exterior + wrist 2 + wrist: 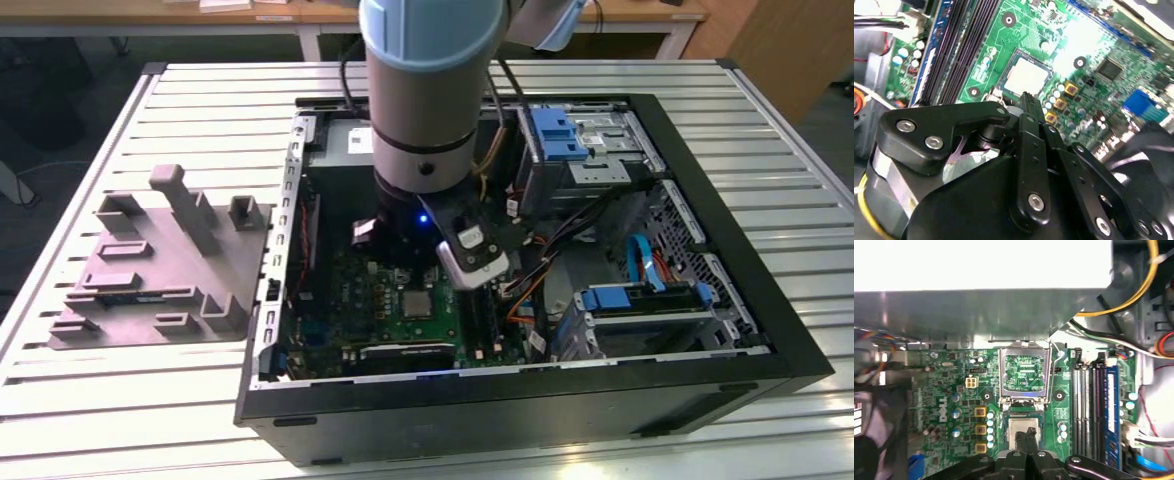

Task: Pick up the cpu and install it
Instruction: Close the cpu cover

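The cpu (1020, 428) is a pale silvery square lying flat in the socket on the green motherboard (949, 390), and it also shows as the cpu (1026, 77) and the cpu (418, 303). The socket's metal cover frame (1024, 373) stands flipped open beside it. My gripper (1027, 434) hangs just above the chip's near edge with its black fingers pressed together and nothing between them. In the second wrist view the gripper (1026, 96) tips point down at the edge of the chip.
The open black computer case (747, 300) lies on a slatted table. Memory slots (1089, 410) run beside the socket. Cables (587, 250) and blue drive bays (641, 300) fill the case at the exterior view's right. A grey moulded fixture (160, 270) sits outside at the exterior view's left.
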Controlling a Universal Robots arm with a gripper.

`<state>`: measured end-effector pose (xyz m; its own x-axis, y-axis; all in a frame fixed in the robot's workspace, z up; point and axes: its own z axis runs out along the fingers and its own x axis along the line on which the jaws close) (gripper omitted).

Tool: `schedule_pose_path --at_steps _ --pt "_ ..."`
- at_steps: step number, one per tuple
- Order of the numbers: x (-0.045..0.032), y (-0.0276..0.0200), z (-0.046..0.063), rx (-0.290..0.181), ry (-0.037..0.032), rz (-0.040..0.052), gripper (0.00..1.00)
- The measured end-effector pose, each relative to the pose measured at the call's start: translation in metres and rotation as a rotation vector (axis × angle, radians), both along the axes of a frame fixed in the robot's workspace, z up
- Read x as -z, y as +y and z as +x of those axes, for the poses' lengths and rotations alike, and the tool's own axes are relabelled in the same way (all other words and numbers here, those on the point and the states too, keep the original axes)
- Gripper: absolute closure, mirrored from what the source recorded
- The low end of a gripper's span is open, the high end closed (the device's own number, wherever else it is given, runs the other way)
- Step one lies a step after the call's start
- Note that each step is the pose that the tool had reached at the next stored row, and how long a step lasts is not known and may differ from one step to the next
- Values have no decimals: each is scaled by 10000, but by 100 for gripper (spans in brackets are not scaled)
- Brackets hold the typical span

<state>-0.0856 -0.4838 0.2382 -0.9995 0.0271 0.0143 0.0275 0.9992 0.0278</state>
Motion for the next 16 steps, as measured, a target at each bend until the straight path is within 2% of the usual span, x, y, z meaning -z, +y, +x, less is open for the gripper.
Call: schedule_pose_path --at_steps 3,7,16 --pt "-96 11 -1 1 -5 -4 89" --pt "-102 44 -3 -48 -69 -4 89" --pt "-80 45 -3 -1647 -71 -1 89"
